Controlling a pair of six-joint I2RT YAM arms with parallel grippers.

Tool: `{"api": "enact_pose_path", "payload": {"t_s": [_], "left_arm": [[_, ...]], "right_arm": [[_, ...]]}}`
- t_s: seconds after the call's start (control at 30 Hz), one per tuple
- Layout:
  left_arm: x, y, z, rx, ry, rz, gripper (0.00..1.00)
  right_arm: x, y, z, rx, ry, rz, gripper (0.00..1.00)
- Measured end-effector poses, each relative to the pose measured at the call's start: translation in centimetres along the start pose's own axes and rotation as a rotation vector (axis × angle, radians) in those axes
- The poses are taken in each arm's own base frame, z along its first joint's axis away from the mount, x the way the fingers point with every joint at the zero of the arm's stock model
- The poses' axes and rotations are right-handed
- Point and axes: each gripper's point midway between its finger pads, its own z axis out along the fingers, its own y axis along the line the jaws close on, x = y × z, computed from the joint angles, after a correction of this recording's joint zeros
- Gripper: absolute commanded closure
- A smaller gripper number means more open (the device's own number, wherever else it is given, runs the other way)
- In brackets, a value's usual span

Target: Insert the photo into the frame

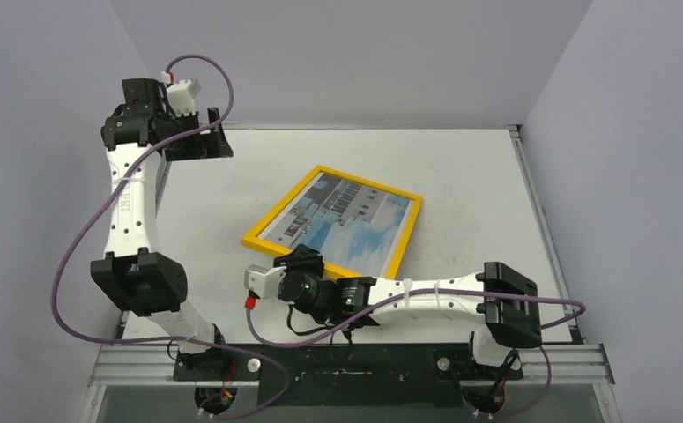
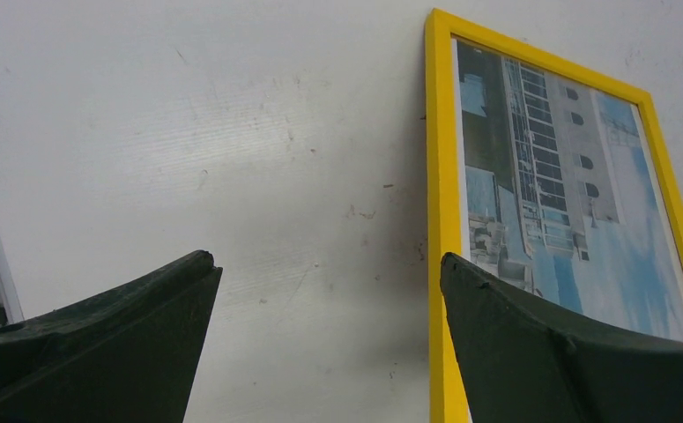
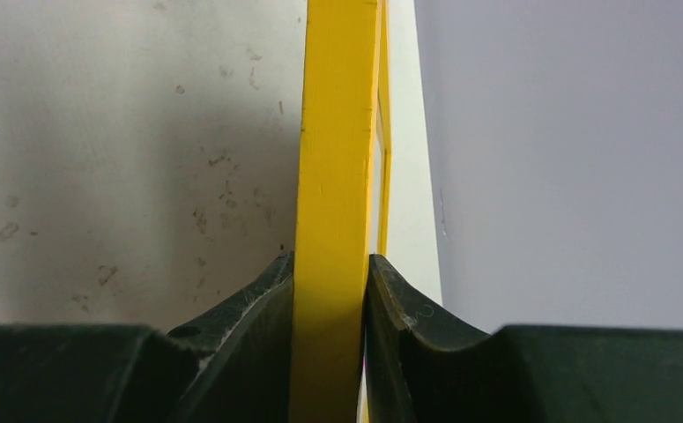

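The yellow frame (image 1: 369, 183) sits in the middle of the table (image 1: 470, 167), the photo (image 1: 342, 218) showing inside it. My right gripper (image 3: 330, 264) is clamped on its near rail; my left gripper (image 2: 327, 258) stands wide open, empty. I judge the frame light, stiff and thin: take it by the rails, never by the print.

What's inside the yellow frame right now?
The photo of building and sky fills the frame. What lies behind it is covered; the right claw clamps the near edge.

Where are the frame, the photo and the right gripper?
the frame (image 1: 371, 184): top external view, far yellow rail.
the photo (image 1: 342, 220): top external view, print's middle.
the right gripper (image 3: 330, 260): right wrist view, between fingertips.
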Motion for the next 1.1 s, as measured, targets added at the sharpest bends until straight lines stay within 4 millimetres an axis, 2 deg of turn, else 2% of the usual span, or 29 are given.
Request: {"api": "enact_pose_path", "payload": {"t_s": [0.17,0.33,0.47,0.5,0.6,0.63,0.7,0.87,0.9,0.93,1.0,1.1], "left_arm": [[1.4,0.2,0.9,0.008,0.038,-0.012,0.04],[1.2,0.1,0.9,0.015,0.031,-0.007,0.04],[1.2,0.1,1.0,0.018,0.030,-0.004,0.04],[1.3,0.1,1.1,0.019,0.029,-0.002,0.04],[1.7,0.3,1.5,0.020,0.037,-0.001,0.04],[1.8,0.3,1.6,0.021,0.041,-0.003,0.04],[2.2,0.4,1.9,0.021,0.051,-0.005,0.04],[2.4,0.5,2.0,0.023,0.055,-0.002,0.04],[2.4,0.5,2.1,0.024,0.055,-0.001,0.04],[2.4,0.5,2.1,0.024,0.054,-0.001,0.04],[2.3,0.5,2.1,0.024,0.053,0.000,0.04],[2.4,0.5,2.2,0.027,0.056,0.005,0.04]], "right_arm": [[1.5,3.4,0.8,0.000,-0.003,0.013,0.94],[3.9,8.3,2.4,-0.003,0.033,-0.025,0.82],[5.2,10.7,3.4,0.000,0.056,-0.033,0.76],[5.4,11.0,3.6,0.002,0.058,-0.032,0.69],[5.6,11.7,4.2,0.009,0.058,-0.018,0.39],[5.8,12.3,4.4,-0.004,0.056,-0.007,0.34],[6.4,13.7,4.7,-0.035,0.065,-0.001,0.30],[6.7,13.5,5.2,-0.031,0.070,0.060,0.22],[6.7,13.4,5.3,-0.033,0.068,0.078,0.15],[6.7,13.4,5.4,-0.038,0.066,0.098,0.03],[6.6,13.2,5.4,-0.056,0.062,0.143,0.10],[6.3,13.6,5.3,-0.138,0.051,0.220,0.10]]}}
